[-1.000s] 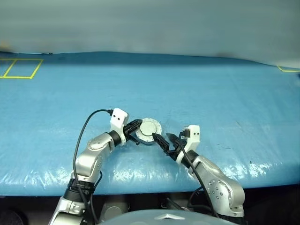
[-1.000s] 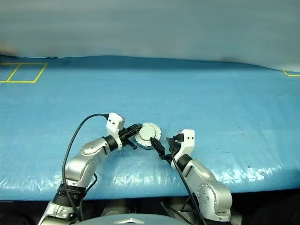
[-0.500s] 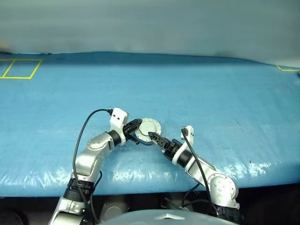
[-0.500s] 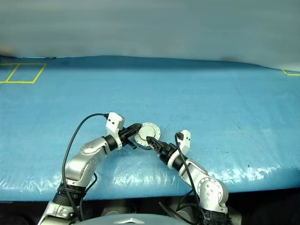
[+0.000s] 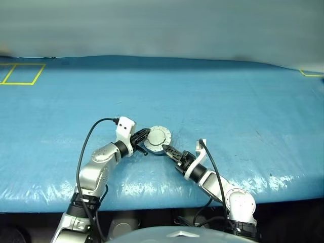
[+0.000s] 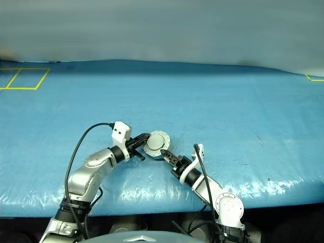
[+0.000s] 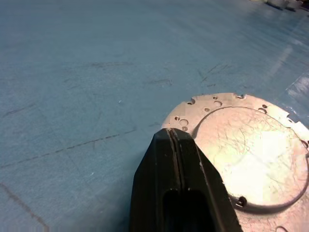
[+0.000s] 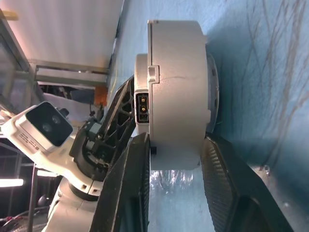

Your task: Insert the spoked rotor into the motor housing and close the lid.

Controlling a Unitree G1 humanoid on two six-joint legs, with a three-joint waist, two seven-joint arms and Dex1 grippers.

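The motor housing is held above the blue table with the grey lid on top, plain face with the raised centre up. The spoked rotor is hidden. My left gripper is shut, its tip resting at the lid's holed rim on the left side. My right gripper reaches in from the near right, turned on its side. In the right wrist view its two fingers straddle the housing and press on its top and bottom faces.
The blue sheet covers the whole table, and its front edge runs just behind my forearms. A yellow tape square marks the far left corner and a yellow mark the far right. My left wrist's camera block sits just left of the housing.
My right wrist has rolled onto its side, moved in on the housing, and its wide-open fingers have come together around it. The left gripper stays shut at the lid's rim.
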